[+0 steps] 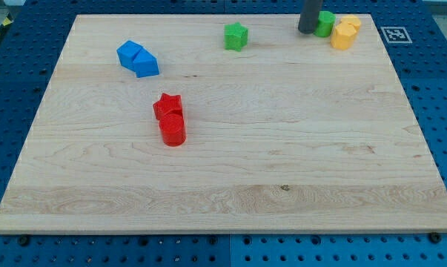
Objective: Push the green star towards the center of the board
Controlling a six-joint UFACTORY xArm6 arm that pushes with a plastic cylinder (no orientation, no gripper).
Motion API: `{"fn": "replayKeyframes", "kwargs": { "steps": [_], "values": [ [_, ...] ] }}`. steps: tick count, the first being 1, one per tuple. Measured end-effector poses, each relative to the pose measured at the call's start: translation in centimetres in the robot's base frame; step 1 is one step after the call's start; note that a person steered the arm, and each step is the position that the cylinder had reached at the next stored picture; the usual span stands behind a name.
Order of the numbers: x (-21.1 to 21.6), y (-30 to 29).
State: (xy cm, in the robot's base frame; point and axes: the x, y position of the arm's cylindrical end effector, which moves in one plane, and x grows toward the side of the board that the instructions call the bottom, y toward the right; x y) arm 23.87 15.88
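The green star [236, 35] lies near the view's top edge of the wooden board [230, 185], a little right of the middle. My tip [307, 31] is at the view's top right, well to the right of the green star. It touches the left side of a green round block [325, 23].
Two yellow blocks [345, 33] sit right of the green round block. Two blue blocks [138, 58] lie together at the view's upper left. A red star [167, 106] touches a red cylinder [173, 130] left of the middle.
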Motion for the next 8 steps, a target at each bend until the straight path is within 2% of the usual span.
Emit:
{"fn": "replayKeyframes", "kwargs": {
  "steps": [2,6,8],
  "values": [
    [1.1,-5.6],
    [-0.4,-18.6],
    [2.7,-18.3]
  ]
}}
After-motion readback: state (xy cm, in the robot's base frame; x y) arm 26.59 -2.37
